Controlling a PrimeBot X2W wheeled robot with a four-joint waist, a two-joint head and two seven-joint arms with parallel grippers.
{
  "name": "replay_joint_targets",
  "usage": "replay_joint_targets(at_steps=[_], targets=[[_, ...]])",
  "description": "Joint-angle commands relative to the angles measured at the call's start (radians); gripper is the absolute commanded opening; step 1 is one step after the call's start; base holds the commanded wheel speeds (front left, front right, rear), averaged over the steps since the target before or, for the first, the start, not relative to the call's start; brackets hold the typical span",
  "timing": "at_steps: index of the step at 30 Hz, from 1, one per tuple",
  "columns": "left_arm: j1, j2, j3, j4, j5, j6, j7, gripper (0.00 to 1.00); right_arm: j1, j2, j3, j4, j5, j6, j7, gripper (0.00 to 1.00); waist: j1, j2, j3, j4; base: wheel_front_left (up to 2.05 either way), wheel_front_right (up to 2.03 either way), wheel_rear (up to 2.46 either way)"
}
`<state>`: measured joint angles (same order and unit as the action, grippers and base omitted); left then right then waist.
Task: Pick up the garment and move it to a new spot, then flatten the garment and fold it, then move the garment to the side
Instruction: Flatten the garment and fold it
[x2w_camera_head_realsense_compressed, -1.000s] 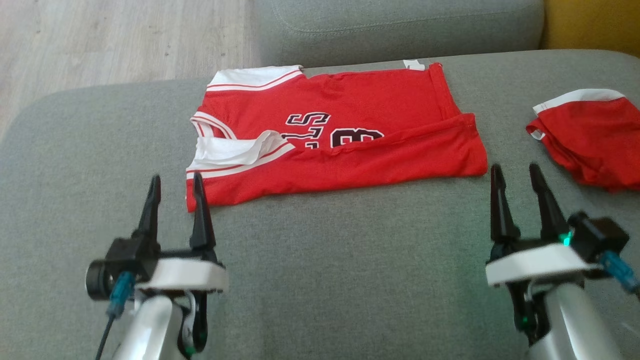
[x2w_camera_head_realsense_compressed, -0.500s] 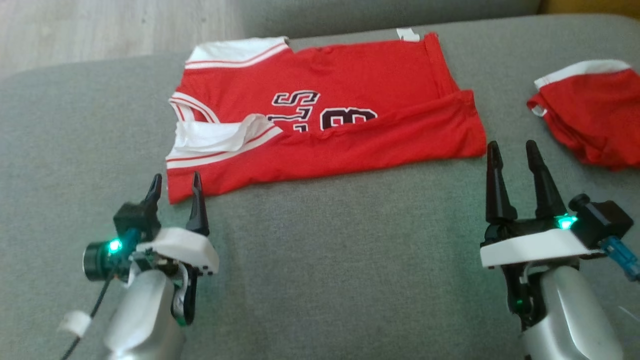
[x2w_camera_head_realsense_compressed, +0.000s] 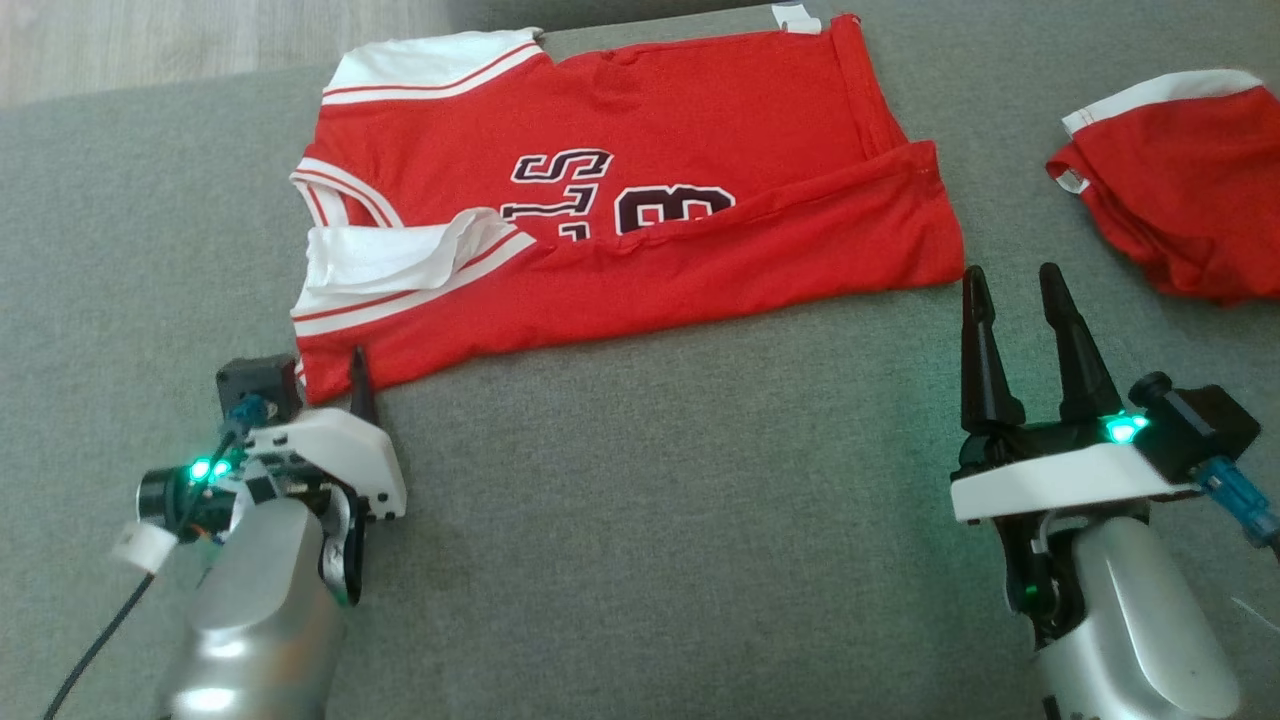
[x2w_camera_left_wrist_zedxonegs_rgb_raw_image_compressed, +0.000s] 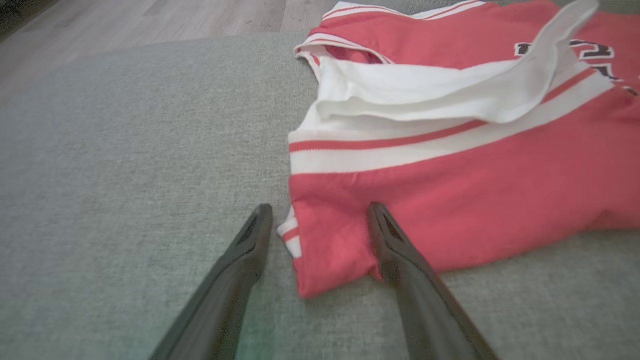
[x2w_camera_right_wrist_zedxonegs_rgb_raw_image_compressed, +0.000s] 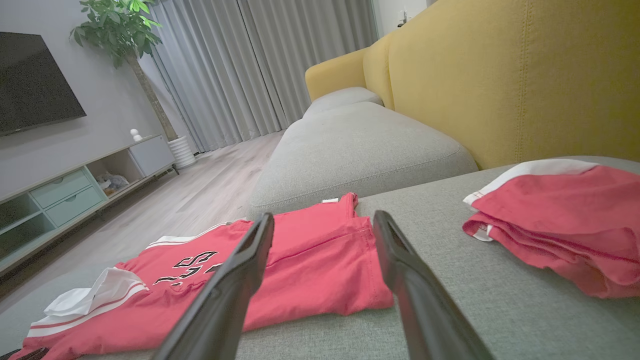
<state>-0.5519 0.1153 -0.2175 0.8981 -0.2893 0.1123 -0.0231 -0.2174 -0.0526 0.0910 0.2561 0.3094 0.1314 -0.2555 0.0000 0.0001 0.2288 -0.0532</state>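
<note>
1. While the garment (x2w_camera_head_realsense_compressed: 640, 230), a red jersey with white sleeve bands and dark lettering, lies spread on the grey sofa cushion (x2w_camera_head_realsense_compressed: 650, 520), it spans the head view from 10 o'clock to 1 o'clock. Its near long side is folded up over the lower part of the lettering.
2. At 8 o'clock in the head view, the left fingers (x2w_camera_left_wrist_zedxonegs_rgb_raw_image_compressed: 400, 260) stand spread apart and pinch nothing. In the left wrist view they straddle the jersey's near corner below the white-banded sleeve. One finger is over the red cloth, the other over bare cushion just beside the edge. Whether either tip touches the cloth, I cannot tell.
3. At 3 o'clock, the right fingers (x2w_camera_head_realsense_compressed: 985, 360) are likewise spread and hold nothing. Their tips point toward 12 o'clock and sit just beside the jersey's hem corner, clear of it.
4. A second red garment (x2w_camera_head_realsense_compressed: 1180, 190) with white trim lies bunched at 2 o'clock on the same cushion, apart from the jersey.
5. Pale wood floor (x2w_camera_head_realsense_compressed: 150, 40) shows at 11 o'clock beyond the cushion. In the right wrist view a yellow backrest (x2w_camera_right_wrist_zedxonegs_rgb_raw_image_compressed: 500, 75) rises at 1 o'clock behind the bunched garment.
</note>
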Motion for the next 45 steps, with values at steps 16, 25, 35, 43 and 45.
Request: replay_joint_targets(at_steps=[16, 25, 35, 43, 45], targets=[[-0.062, 0.021, 0.042, 0.020, -0.049, -0.055, -0.131, 0.00, -0.026, 0.002, 0.029, -0.013, 0.005, -0.001, -0.006, 1.00, 0.0000, -0.0001, -0.027, 0.014, 0.00, 0.00, 0.00], [-0.080, -0.008, -0.005, -0.117, -0.015, -0.063, -0.221, 0.00, -0.133, 0.002, -0.091, 0.137, -0.121, -0.001, 0.108, 1.00, 0.0000, -0.0001, -0.010, 0.073, 0.00, 0.00, 0.00], [-0.084, -0.029, -0.059, -0.186, -0.005, -0.071, -0.211, 0.00, -0.330, 0.002, -0.249, 0.433, -0.237, -0.001, 0.293, 1.00, 0.0000, -0.0001, 0.025, 0.132, 0.00, 0.00, 0.00], [-0.081, -0.032, -0.079, -0.208, -0.006, -0.069, -0.206, 0.00, -0.413, 0.002, -0.262, 0.621, -0.298, -0.001, 0.307, 0.83, 0.0000, -0.0001, 0.036, 0.153, 0.00, 0.00, 0.00], [-0.079, -0.031, -0.080, -0.209, -0.007, -0.068, -0.206, 0.00, -0.420, 0.002, -0.256, 0.636, -0.303, -0.001, 0.302, 0.29, 0.0000, -0.0001, 0.035, 0.154, 0.00, 0.00, 0.00]])
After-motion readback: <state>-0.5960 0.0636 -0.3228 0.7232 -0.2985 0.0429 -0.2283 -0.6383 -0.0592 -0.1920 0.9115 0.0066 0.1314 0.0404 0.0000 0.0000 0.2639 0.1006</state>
